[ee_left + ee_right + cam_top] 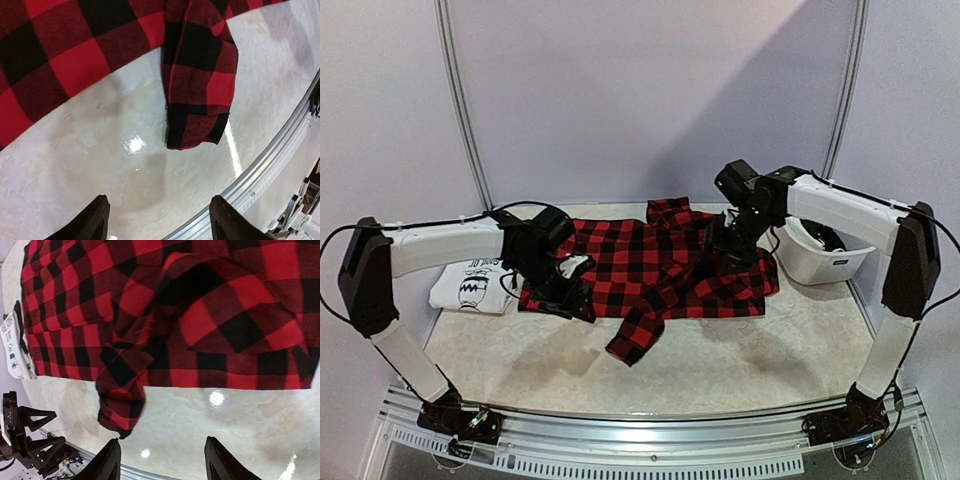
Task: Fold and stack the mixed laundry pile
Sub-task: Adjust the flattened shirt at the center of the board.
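A red-black plaid shirt (655, 262) lies spread across the middle of the table, one sleeve (635, 338) trailing toward the front edge. A folded white T-shirt with black print (470, 287) rests at the left. My left gripper (572, 298) hovers over the plaid's left edge. In the left wrist view it (160, 222) is open over bare table, with the sleeve cuff (197, 125) beyond it. My right gripper (717, 260) hangs over the shirt's right half. In the right wrist view it (165, 462) is open with nothing between its fingers, and the plaid (200, 315) lies past its tips.
A white plastic tub (820, 258) stands at the back right, close to the right arm. The metal rail of the table's front edge (265, 170) runs near the left gripper. The white T-shirt (12, 345) shows at the left edge of the right wrist view.
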Controlling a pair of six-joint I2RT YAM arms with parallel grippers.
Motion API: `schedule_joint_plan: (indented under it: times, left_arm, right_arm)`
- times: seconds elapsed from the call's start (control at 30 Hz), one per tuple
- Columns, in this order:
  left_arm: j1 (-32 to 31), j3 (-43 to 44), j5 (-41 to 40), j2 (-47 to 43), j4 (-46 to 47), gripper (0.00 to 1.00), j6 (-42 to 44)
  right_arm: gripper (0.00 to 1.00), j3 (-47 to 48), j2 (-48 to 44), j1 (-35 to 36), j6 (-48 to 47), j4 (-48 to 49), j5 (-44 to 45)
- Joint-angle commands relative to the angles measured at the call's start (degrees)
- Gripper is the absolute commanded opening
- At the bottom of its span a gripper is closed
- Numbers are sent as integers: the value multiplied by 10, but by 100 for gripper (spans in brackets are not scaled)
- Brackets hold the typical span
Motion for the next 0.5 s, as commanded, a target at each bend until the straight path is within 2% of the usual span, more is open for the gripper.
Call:
schedule_joint_plan:
  times: [0.0, 0.3, 0.47]
  left_arm:
    - [-54, 35, -3, 50, 2, 69, 42]
    - [-124, 87, -37, 135, -21, 69, 76]
    - [-149, 101, -81, 170, -25, 66, 77]
  right_arm:
    - [55, -51, -41, -7, -1, -28, 71]
    - [51, -73, -48, -15, -5, -23, 73]
    - [50, -74, -48, -16, -11, -31, 77]
